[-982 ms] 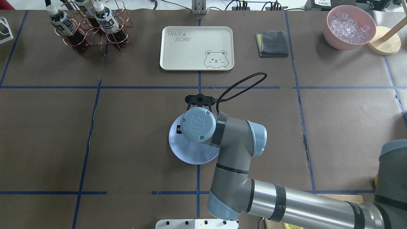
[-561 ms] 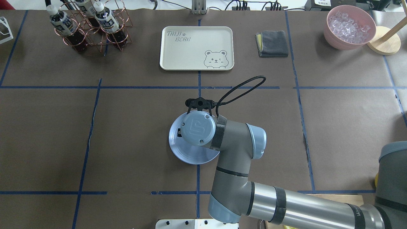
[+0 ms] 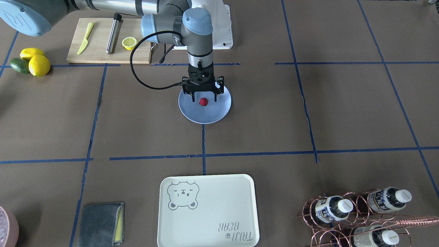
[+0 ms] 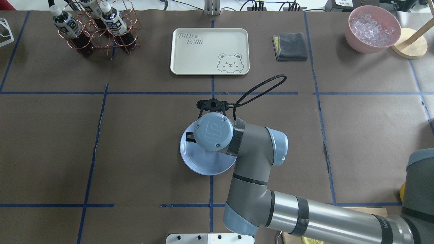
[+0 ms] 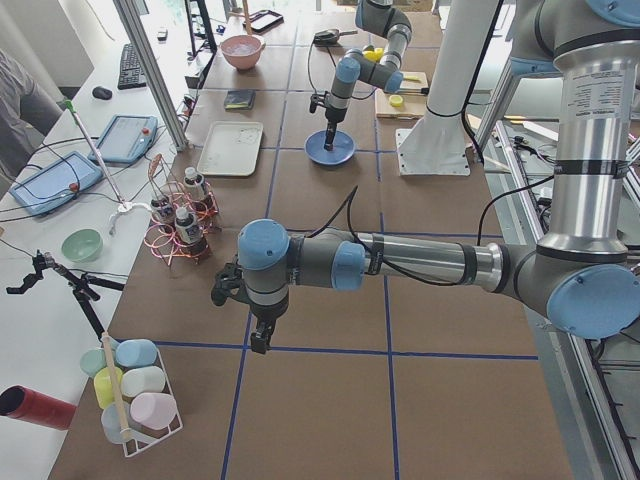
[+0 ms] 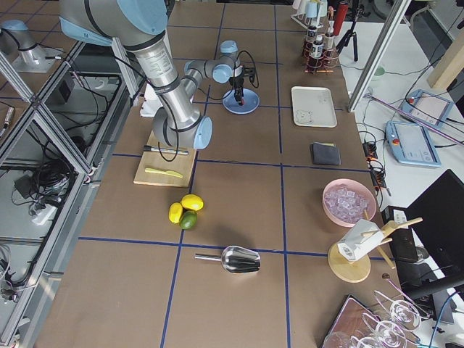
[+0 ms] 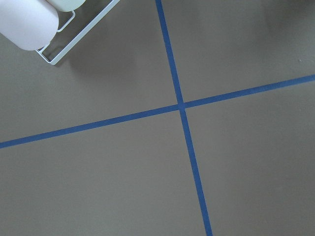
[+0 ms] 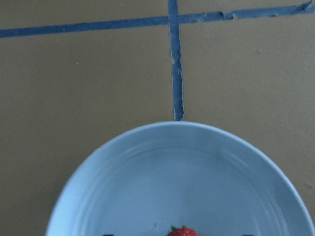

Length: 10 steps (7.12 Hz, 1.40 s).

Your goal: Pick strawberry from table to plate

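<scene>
A white side table (image 5: 40, 340) is seen at nine o'clock in the exterior left view, evenly lit. An aluminium frame post (image 5: 150, 70) is set beside it. A cable-strewn floor (image 6: 29, 217) is shown at nine o'clock in the exterior right view.

Strawberry (image 8: 182, 231) partly below the right wrist view's bottom edge; overhead, wholly behind the right arm (image 4: 251, 152).

Right hand (image 3: 203, 97) risen slightly above plate (image 3: 205, 118).
</scene>
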{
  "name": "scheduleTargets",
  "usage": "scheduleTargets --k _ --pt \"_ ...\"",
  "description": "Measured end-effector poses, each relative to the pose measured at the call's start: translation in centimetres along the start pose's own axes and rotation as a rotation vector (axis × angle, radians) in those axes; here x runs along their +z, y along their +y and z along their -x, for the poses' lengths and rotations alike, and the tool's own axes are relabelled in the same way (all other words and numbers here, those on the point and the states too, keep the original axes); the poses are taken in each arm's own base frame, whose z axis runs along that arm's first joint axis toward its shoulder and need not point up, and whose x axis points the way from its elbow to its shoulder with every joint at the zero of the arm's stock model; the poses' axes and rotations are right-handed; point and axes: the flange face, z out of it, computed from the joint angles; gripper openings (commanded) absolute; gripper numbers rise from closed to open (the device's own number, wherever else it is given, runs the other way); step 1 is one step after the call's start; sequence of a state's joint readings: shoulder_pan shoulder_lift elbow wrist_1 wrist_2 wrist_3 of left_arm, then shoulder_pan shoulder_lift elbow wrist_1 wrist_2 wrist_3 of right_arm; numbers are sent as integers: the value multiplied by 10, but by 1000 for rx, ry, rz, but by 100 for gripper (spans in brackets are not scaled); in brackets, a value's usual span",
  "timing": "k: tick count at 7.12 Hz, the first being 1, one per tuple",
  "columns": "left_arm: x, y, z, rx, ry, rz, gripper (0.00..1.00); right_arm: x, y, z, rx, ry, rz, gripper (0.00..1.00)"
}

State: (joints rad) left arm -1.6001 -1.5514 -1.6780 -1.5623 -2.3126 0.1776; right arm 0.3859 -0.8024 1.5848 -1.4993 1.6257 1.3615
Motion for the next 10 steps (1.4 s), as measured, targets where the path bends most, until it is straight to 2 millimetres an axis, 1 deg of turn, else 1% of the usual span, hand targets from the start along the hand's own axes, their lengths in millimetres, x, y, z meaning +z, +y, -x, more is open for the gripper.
scheduleTargets --k 1,2,3,4,5,6,7,8,9,10 --pt "2 2 1 -5 1 5 100 -14 -31 -22 -27 -14 3 100" --pt "3 4 2 -10 2 10 100 -25 -73 -64 -68 -14 19 100" --pt "4 6 3 -12 2 12 100 -33 -113 -121 -122 -1 38 100" --pt "4 7 3 -14 3 12 100 -42 -143 -192 -189 22 54 100" --pt "5 8 3 -20 4 14 100 -55 -163 -271 -252 46 73 100" --pt "7 11 3 -28 17 17 100 -69 -177 -351 -320 69 99 100" --pt "10 18 3 -35 47 18 100 -84 -187 -434 -401 81 136 100" --pt "13 22 2 -36 76 16 100 -104 -188 -517 -456 71 169 100" --pt "13 24 1 -36 89 15 100 -126 -180 -594 -473 67 183 100" --pt "13 24 0 -35 94 14 100 -145 -168 -659 -440 88 180 100"
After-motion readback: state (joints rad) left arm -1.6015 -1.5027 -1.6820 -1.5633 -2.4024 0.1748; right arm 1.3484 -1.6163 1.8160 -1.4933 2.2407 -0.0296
